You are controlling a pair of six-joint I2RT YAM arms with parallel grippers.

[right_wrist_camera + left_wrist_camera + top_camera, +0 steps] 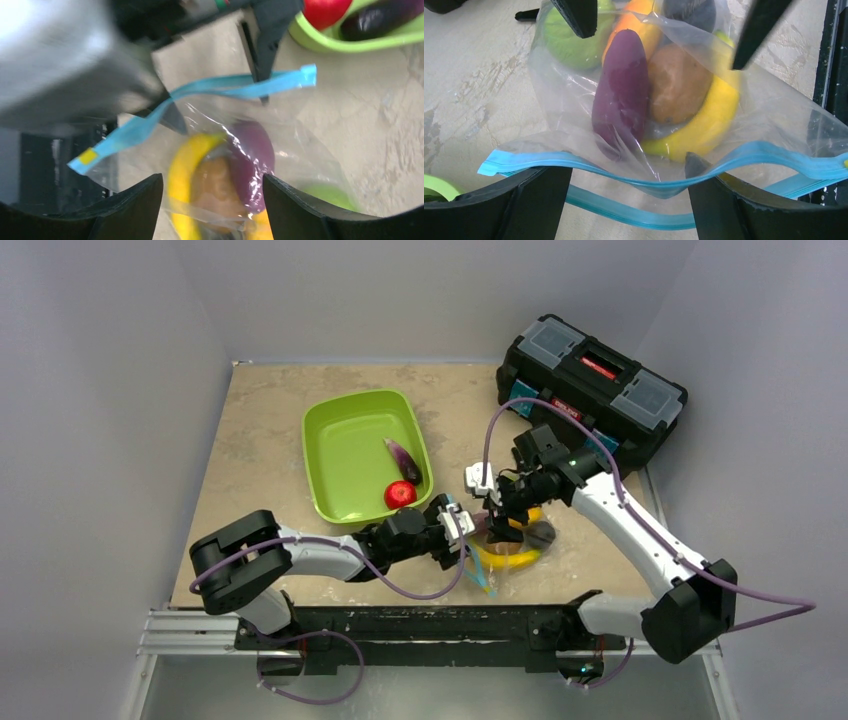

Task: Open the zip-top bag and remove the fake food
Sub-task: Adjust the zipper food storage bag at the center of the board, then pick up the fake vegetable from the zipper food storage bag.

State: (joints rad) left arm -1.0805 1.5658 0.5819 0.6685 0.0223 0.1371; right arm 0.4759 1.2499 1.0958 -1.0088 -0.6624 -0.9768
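The zip-top bag (512, 552) lies on the table between both grippers, its teal zipper strip (574, 160) parted. Inside it I see a purple piece (621, 95), brown kiwi (676, 82), yellow banana (711, 122), green pear (566, 47), orange piece (636, 25) and dark plum (689, 12). My left gripper (621, 167) is open at the bag's mouth, the upper strip draped across its fingers, one tip poking inside. My right gripper (212, 177) hangs open over the bag, straddling the banana (182, 170) and purple piece (252, 155). Its fingers (576, 17) show above the food.
The lime-green tray (320, 460) stands behind the left gripper with a red apple (400, 494) and a purple eggplant (402, 458) in it. A black toolbox (590, 385) sits at the back right. The table's near edge rail runs just below the bag.
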